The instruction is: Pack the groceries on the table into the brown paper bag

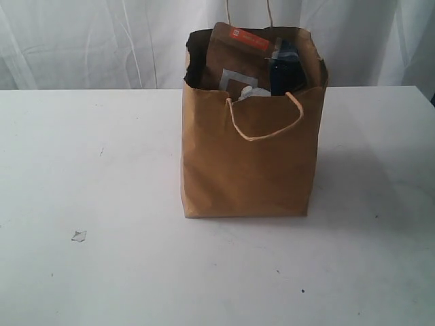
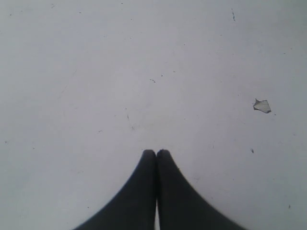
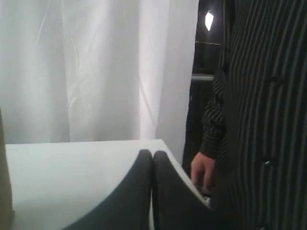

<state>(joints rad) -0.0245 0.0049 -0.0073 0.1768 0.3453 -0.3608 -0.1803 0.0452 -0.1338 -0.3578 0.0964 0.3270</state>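
Observation:
The brown paper bag (image 1: pixel 248 159) stands upright in the middle of the white table (image 1: pixel 102 272). Groceries stick out of its open top: a brown foil pouch (image 1: pixel 234 58) with an orange-red strip, a long dark pasta packet (image 1: pixel 287 68) and a small white item (image 1: pixel 250 92). Neither arm shows in the exterior view. My left gripper (image 2: pixel 156 152) is shut and empty over bare tabletop (image 2: pixel 96 96). My right gripper (image 3: pixel 152 153) is shut and empty too, above the table's corner (image 3: pixel 72 167). A sliver of the bag (image 3: pixel 4 191) shows at that view's edge.
A tiny pale flake (image 1: pixel 79 236) lies on the table left of the bag, also seen as the flake (image 2: pixel 262 106) in the left wrist view. A person in a striped dark shirt (image 3: pixel 259 120) stands just past the table's edge. White curtains (image 1: pixel 81 41) hang behind.

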